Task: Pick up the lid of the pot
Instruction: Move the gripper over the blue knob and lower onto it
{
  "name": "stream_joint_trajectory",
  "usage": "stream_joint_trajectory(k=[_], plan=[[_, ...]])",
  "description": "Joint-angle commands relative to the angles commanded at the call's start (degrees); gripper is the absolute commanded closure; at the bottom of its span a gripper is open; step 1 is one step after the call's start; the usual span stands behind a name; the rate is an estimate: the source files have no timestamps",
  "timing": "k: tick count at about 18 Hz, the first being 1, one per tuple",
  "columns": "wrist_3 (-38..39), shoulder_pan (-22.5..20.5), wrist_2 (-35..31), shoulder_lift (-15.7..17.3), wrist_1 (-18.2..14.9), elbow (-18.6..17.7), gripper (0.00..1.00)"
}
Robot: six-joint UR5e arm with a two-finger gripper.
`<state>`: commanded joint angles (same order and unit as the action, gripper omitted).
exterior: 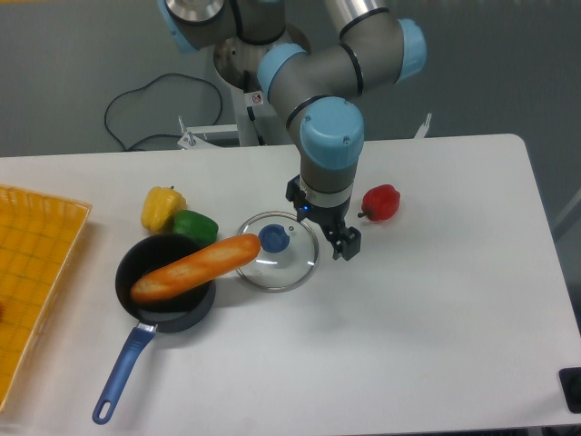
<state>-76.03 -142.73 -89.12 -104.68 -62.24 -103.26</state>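
Above and right of the pot lid's blue knob, the gripper hangs open, its two dark fingertips apart with nothing visible between them. The left fingertip shows near the lid's upper right rim, the other just outside the right rim; their height over the table is hard to tell. The clear, round pot lid lies on the white table with its knob up. An orange, elongated item overlaps the lid's left edge in the view.
The orange item rests across a black pan with a blue handle. Behind the pan are green and yellow peppers. A red item lies right of the gripper. A yellow crate stands at the left edge.
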Motion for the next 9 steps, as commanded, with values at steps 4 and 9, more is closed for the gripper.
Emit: stream_joint_trajectory(k=[4,9], plan=[[0.4,1.6,-0.3,-0.3,2.0,-0.9,0.00],[1.5,2.2,-3.0,-0.3,7.8,-5.4,0.00]])
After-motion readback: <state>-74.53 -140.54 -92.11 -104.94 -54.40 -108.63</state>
